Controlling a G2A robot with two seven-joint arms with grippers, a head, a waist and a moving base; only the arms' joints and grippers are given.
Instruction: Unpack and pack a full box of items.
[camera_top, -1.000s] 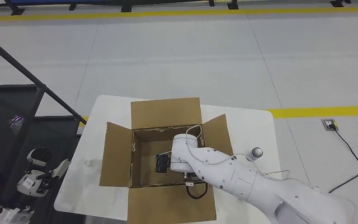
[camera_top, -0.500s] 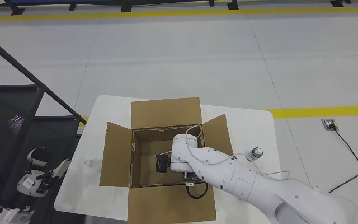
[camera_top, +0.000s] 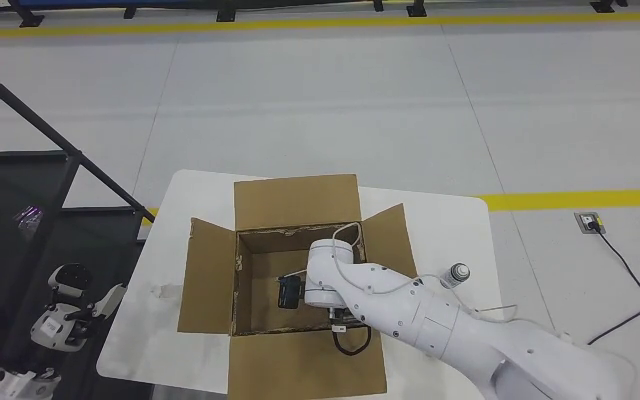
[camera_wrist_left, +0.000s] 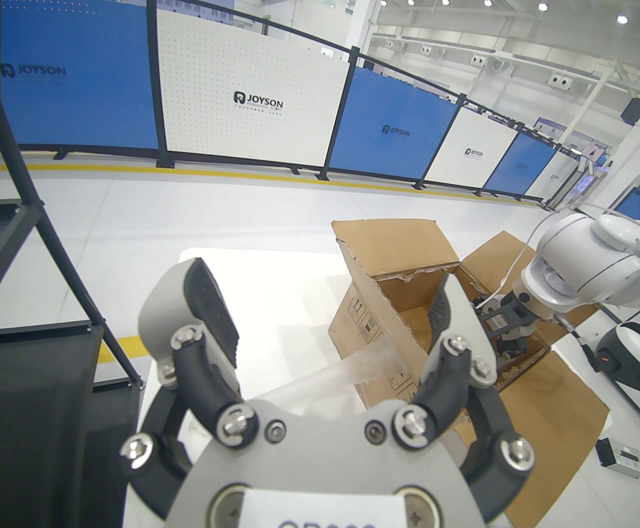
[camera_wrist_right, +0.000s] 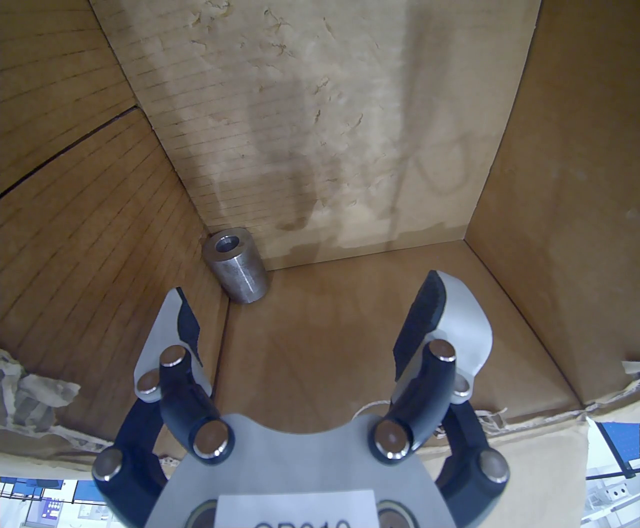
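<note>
The cardboard box (camera_top: 296, 203) stood open on the white table (camera_top: 450, 220), with all four flaps folded outward. One item, a short metal cylinder (camera_wrist_right: 239, 270) with a bored centre, sat on the box floor in a bottom corner. The right gripper (camera_wrist_right: 307, 287) was positioned inside the box, near the cylinder but apart from it, with its jaws spread wide and nothing between them. The left gripper (camera_wrist_left: 320, 272) was positioned well apart from the box, with its jaws also wide and empty. A capped bottle (camera_top: 455, 273) stood upright on the table beside the right flap.
</note>
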